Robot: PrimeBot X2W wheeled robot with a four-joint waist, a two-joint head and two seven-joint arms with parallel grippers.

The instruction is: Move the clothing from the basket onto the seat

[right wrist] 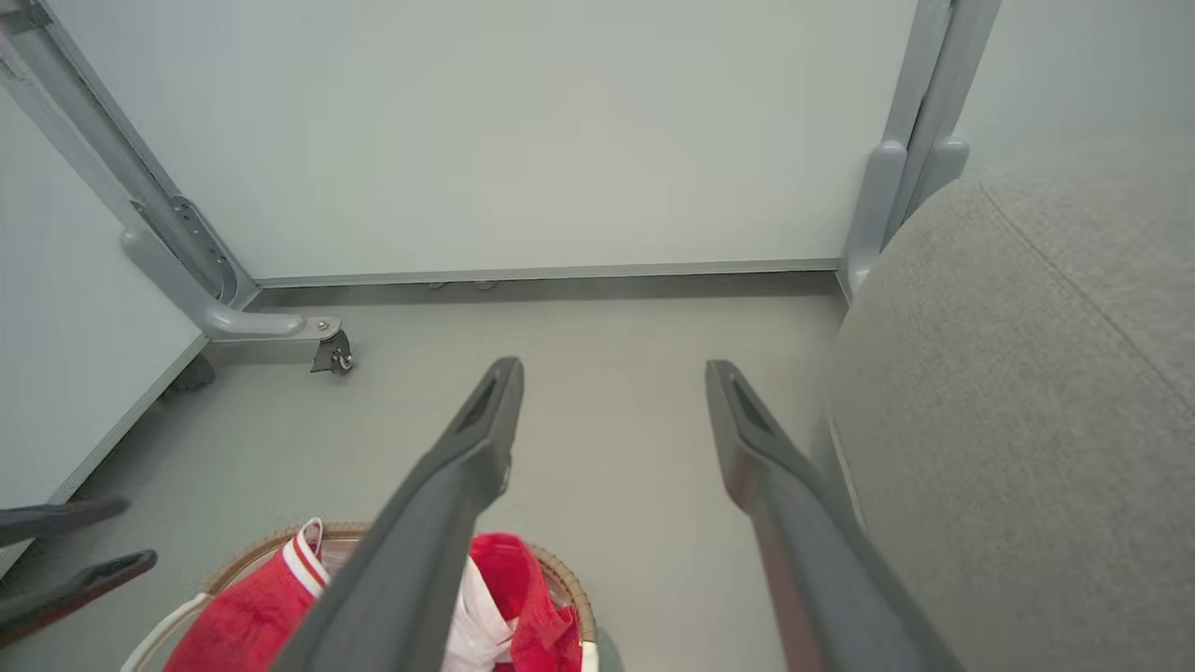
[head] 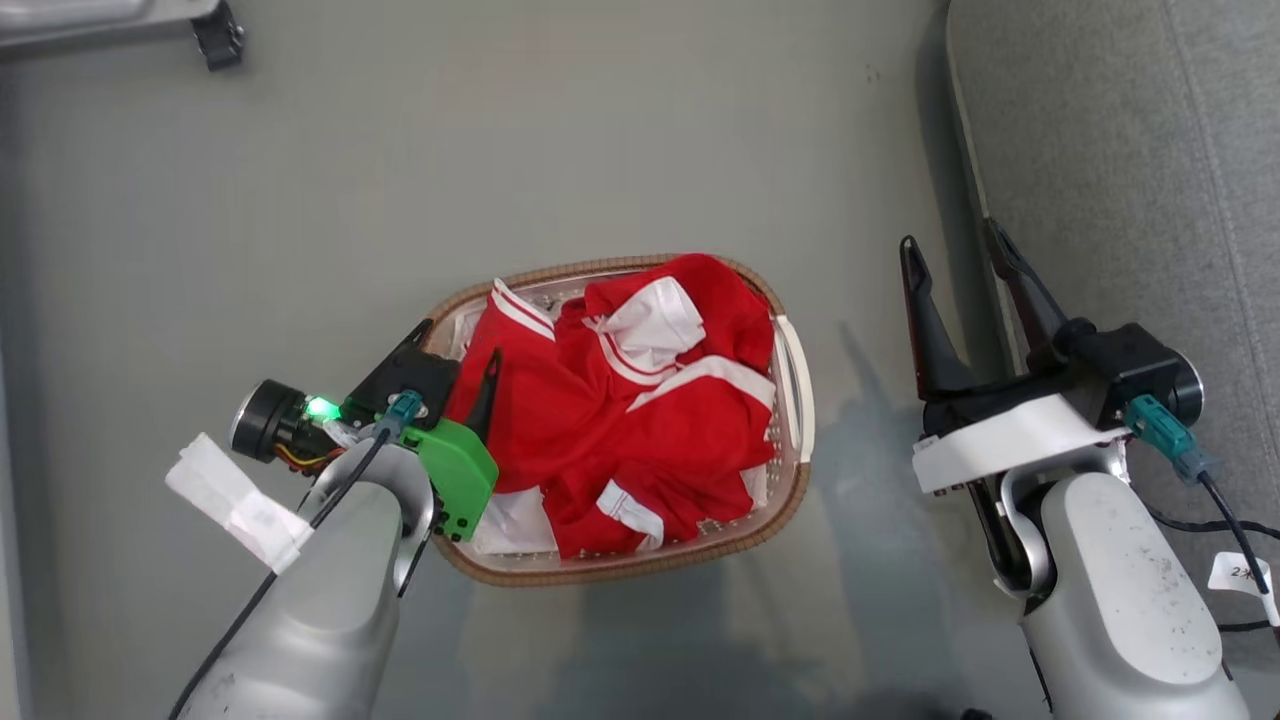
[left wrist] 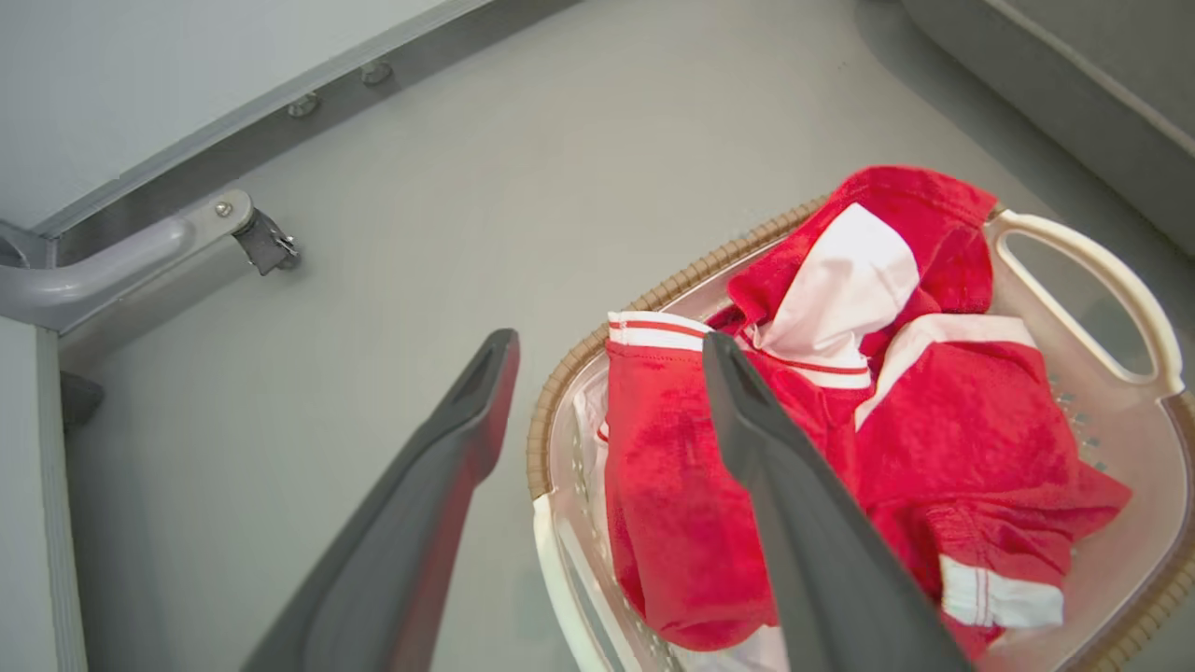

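Head view | left end effector (head: pixel 461 338) apart, straddling basket (head: pixel 610 574) rim | right end effector (head: pixel 949 236) apart

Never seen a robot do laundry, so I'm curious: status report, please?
Both open, empty: left gripper at the basket rim, right gripper beside the seat. Load: red clothing, all in basket. Nothing seen blocking.

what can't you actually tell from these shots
- Floor of the basket: in the head view it is covered by the red clothing; one garment or several, unclear.
- The seat: cut off by the head view's right and top edges, its full extent unseen.
- The left gripper: open at the basket's rim; whether a finger touches the clothing, neither head nor left wrist view settles.
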